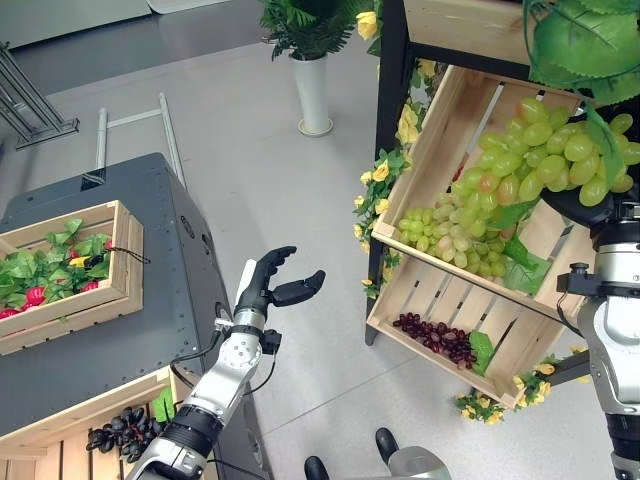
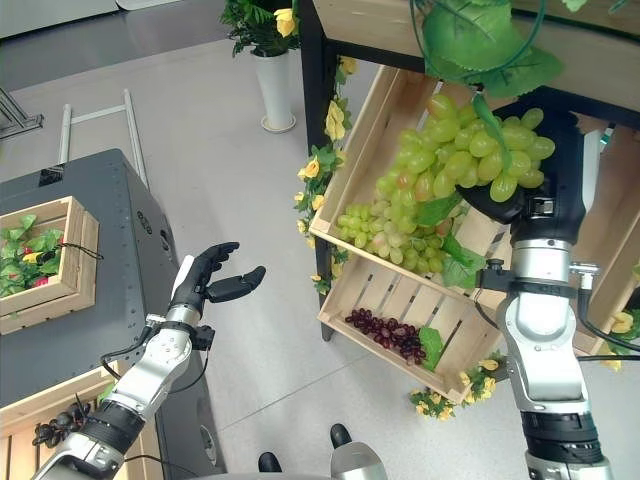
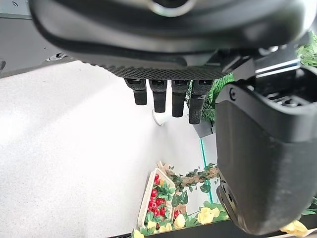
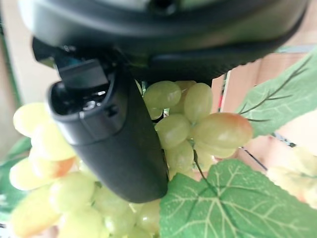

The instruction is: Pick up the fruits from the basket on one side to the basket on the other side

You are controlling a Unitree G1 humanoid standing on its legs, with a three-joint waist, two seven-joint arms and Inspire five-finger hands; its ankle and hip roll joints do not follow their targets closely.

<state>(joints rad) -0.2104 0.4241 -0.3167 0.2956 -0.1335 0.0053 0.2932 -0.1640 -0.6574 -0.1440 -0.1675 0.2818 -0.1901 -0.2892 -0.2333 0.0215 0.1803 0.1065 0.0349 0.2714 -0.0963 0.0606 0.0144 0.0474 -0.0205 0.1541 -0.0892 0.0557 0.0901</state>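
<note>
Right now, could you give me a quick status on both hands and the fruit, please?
Left hand open, empty, over the floor. Right hand shut on green grape bunch, held up before the upper crate. Nothing in the way.

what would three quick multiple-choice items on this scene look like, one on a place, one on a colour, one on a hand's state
1. Where do the dark purple grapes on the stand lie?
A. lower crate
B. upper crate
C. floor

2. What colour is the bunch that the right hand holds?
A. red
B. green
C. black

3. How is the left hand?
A. shut on grapes
B. open, holding nothing
C. pressed on a crate

Key: 1 A, they rest in the lower crate. 2 B, the lifted grapes are green. 3 B, its fingers hang relaxed over the floor.
</note>
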